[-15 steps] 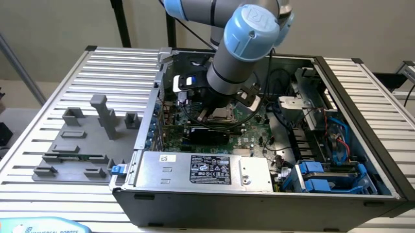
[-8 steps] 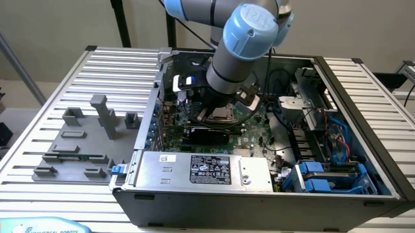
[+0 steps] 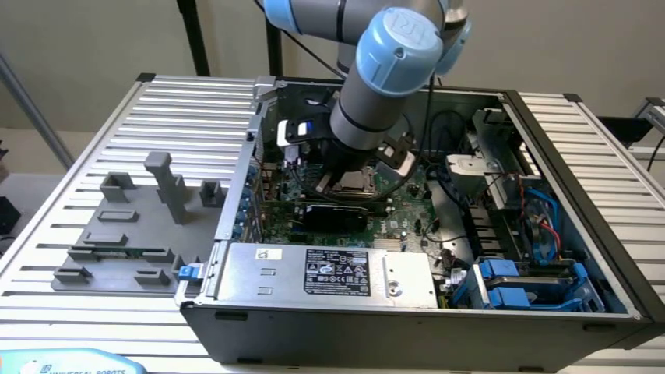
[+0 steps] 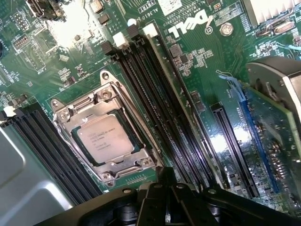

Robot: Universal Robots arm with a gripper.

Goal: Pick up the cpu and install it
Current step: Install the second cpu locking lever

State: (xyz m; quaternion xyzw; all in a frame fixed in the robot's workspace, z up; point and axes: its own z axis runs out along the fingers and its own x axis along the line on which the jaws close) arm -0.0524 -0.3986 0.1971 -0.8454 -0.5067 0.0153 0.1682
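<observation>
The pincer [image 4: 164, 197] hangs low over the motherboard [image 4: 197, 61] inside the open computer case [image 3: 416, 327]; it is closed, and nothing shows in its grip. Just beside it the cpu [image 4: 106, 139] lies flat in its socket, ringed by the metal socket frame [image 4: 77, 110]. Black memory slots [image 4: 155, 103] run close along both sides of the socket. On the counter [image 3: 73, 257], beside the case, sits a grey fixture [image 3: 135, 226].
</observation>
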